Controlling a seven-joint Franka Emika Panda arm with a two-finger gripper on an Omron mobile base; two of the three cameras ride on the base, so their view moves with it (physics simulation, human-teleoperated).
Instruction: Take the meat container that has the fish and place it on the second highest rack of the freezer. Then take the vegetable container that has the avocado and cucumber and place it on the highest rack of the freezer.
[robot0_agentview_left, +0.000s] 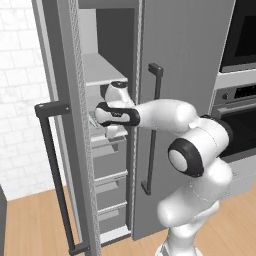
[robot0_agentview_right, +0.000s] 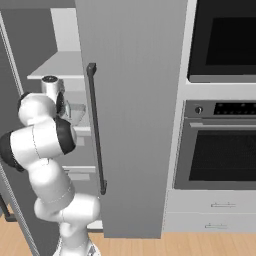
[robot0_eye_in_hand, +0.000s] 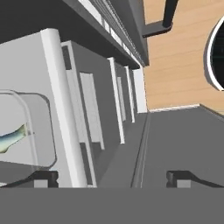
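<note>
From the left base view, the arm reaches into the open freezer (robot0_agentview_left: 112, 45), and the gripper (robot0_agentview_left: 111, 131) sits just inside the doorway, between the swung-out door (robot0_agentview_left: 60, 125) and the shut door beside it. The highest rack (robot0_agentview_left: 100, 70) lies above the hand, and pale drawers (robot0_agentview_left: 109, 165) stack below it.

From the right base view, the hand is tucked behind the arm's elbow, and the gripper itself is hidden. A clear container (robot0_agentview_right: 75, 111) rests on a shelf just past the wrist, under the highest rack. A black oven (robot0_agentview_right: 225, 145) stands well off to the right.

In the hand view, the two fingertips (robot0_eye_in_hand: 43, 178) stand wide apart with nothing between them, so the gripper (robot0_eye_in_hand: 111, 178) is released. The clear container (robot0_eye_in_hand: 26, 131) lies to the left of the left fingertip, on a pale shelf (robot0_eye_in_hand: 65, 109), apart from the fingers. Inside it the fish (robot0_eye_in_hand: 11, 138) shows its silver-blue tail end. Wooden floor (robot0_eye_in_hand: 179, 65) fills the far side.
</note>
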